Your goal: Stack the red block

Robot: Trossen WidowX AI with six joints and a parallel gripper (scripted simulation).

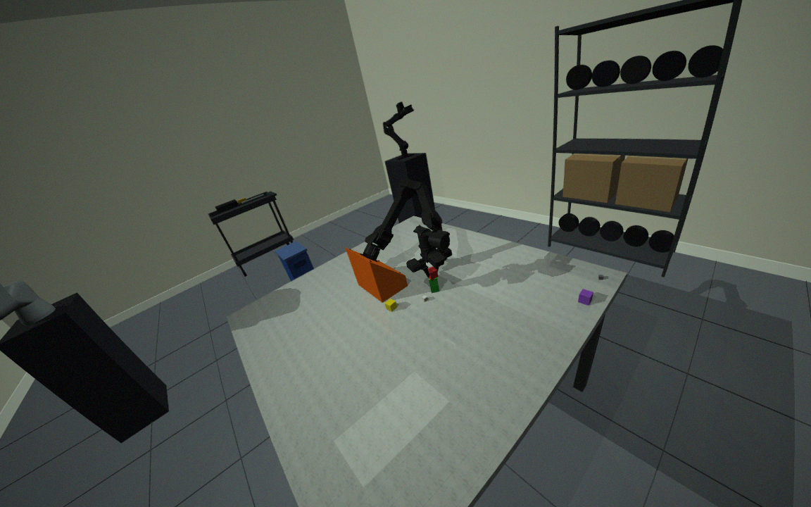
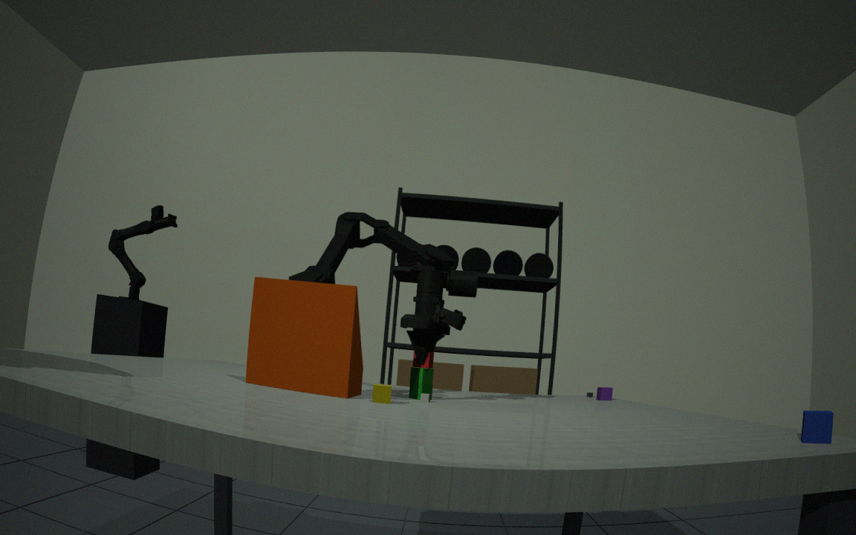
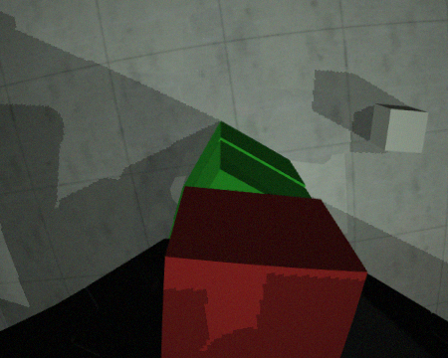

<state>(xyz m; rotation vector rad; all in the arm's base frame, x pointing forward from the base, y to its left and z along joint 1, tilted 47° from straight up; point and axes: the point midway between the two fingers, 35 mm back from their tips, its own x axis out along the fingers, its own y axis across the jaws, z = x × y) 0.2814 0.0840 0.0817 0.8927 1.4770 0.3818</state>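
Wrist view: the gripper (image 1: 432,271) (image 2: 423,361) (image 3: 247,263) is pinching the red block (image 1: 433,272) (image 2: 429,360) (image 3: 264,308) between its fingers, and the block hides part of the green tower (image 1: 434,286) (image 2: 416,383) (image 3: 254,166). The exterior view adds what the wrist view cannot: the block is directly above the upright tower, its underside at the tower's top, though whether they touch is too fine to tell.

The white cube (image 1: 424,298) (image 2: 425,397) (image 3: 407,130) overlaps the tower's foot in the exterior view; the wrist and top views show the two apart. Only the top and exterior views include the orange wedge (image 1: 374,280) (image 2: 301,336), with the yellow cube (image 1: 391,305) (image 2: 382,394) near its base. Both also show the purple cube (image 1: 586,296) (image 2: 604,394), which the top view places near the right-hand corner of the table (image 1: 395,353) (image 2: 484,439) (image 3: 284,50). A blue block (image 2: 817,426) near the table's right end appears in the exterior view alone, while the blue bin (image 1: 295,259), beyond the left edge, appears only from the top.
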